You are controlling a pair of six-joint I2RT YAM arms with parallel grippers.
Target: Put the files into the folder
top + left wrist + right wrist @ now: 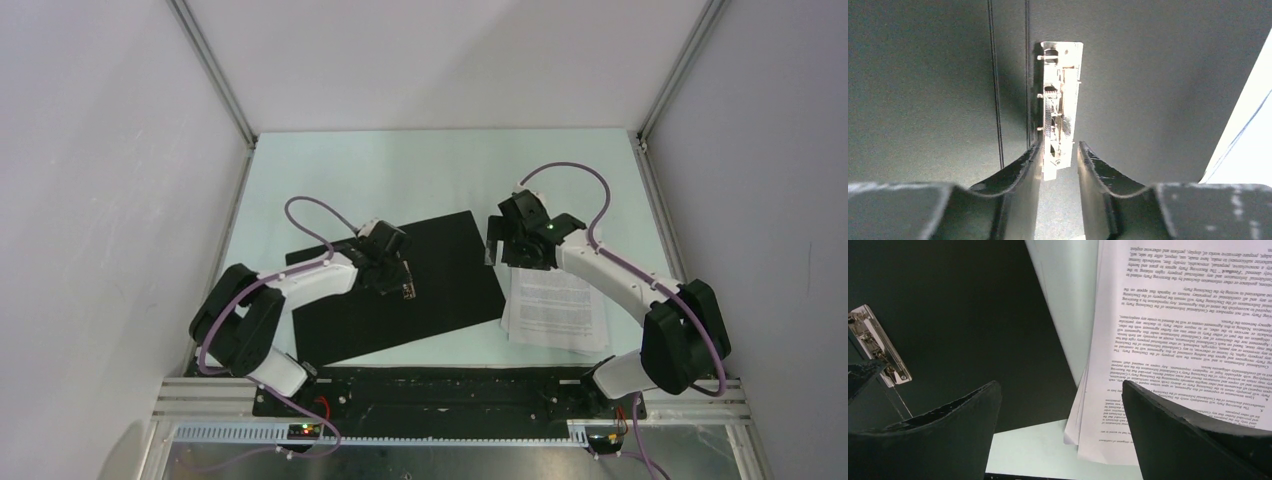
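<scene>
The folder [450, 265] lies open on the table, black inside up, with its metal clip [408, 286] near the middle fold. My left gripper [396, 274] hangs low over the clip. In the left wrist view the clip's near end [1060, 100] sits between the narrowly open fingers, against the left finger, with a gap to the right one. The files [556, 306], white printed sheets, lie on the table right of the folder. My right gripper [508, 246] is wide open and empty above their far left corner [1173, 340], beside the folder's edge [973, 315].
The pale green table [400, 170] is walled by white panels left, right and behind. A black base rail [450, 385] runs along the near edge. The sheets are slightly fanned at the corner [1078, 425]. A left finger [863, 375] shows by the clip [878, 345].
</scene>
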